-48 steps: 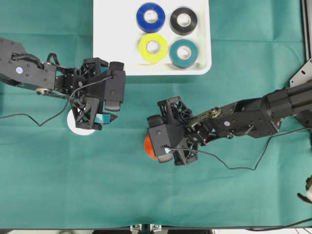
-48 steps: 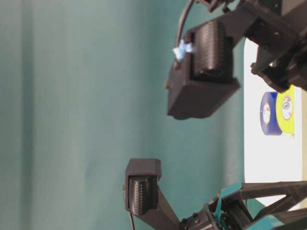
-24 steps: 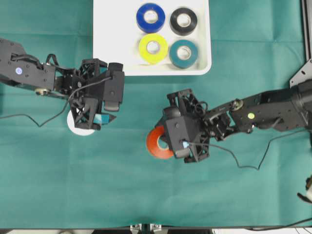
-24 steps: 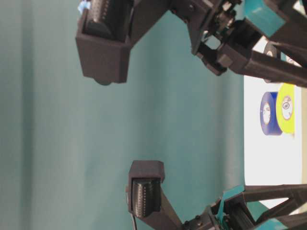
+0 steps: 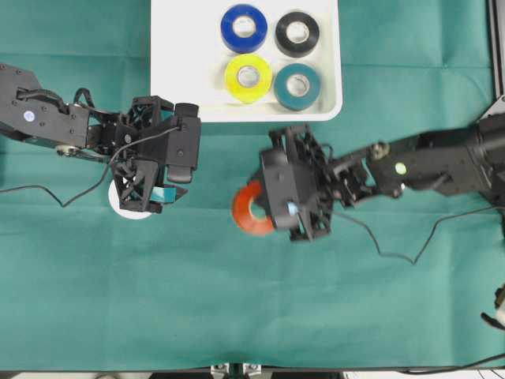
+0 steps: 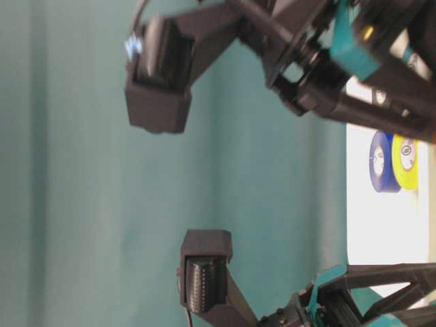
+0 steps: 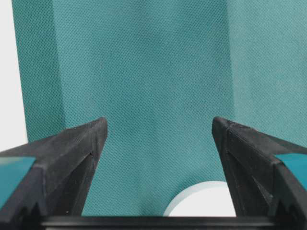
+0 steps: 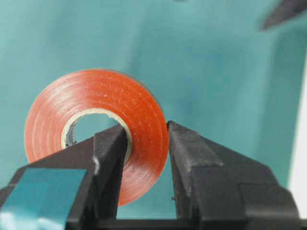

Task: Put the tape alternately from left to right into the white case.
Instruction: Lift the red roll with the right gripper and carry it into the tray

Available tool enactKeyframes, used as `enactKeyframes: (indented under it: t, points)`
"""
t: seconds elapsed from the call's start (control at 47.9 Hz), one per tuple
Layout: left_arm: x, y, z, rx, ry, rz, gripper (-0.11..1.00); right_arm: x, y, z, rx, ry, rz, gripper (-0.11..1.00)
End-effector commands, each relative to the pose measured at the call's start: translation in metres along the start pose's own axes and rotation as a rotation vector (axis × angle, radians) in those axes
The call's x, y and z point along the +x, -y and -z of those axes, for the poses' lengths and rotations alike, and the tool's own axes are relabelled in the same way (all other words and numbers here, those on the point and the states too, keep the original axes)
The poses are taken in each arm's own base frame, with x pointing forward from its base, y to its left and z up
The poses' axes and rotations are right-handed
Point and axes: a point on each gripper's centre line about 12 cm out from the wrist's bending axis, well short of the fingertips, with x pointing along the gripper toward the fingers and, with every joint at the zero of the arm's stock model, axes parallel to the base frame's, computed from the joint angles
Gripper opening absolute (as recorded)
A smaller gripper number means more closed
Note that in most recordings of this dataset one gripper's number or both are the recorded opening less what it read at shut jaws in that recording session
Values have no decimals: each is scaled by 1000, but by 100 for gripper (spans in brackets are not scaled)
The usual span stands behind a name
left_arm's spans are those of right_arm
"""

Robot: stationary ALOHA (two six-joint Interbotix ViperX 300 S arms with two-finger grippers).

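you are looking at a green cloth [image 5: 379, 316] with the white case [image 5: 181, 79] at the top edge, already carrying the blue roll [image 5: 244, 28], black roll [image 5: 297, 33], yellow roll [image 5: 248, 76] and teal roll [image 5: 297, 85]. the red-orange roll [image 8: 100, 120] is sitting in your right gripper [image 8: 146, 148] — one finger through the core, one outside, pinching the wall. your left gripper [image 7: 158, 139] is standing half open, holding nothing, with the white roll [image 7: 204, 201] lying just under it.
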Motion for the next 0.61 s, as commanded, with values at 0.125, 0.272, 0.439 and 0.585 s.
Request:
enactKeyframes:
  t: [0.125, 0.272, 0.439, 0.585]
  points:
    - [-9, 5, -10, 8, 40, 7, 44, -10, 47, -27, 16, 80, 86, 28]
    - [-8, 5, -9, 9, 39, 8, 44, -12, 73, -36, 23, 108, 135, 28]
    - [-9, 6, -10, 11, 42, 9, 44, -8, 99, -45, 36, 141, 167, 28]
    - [-8, 7, -9, 13, 40, 11, 44, 0, 121, -48, 50, 159, 187, 28]
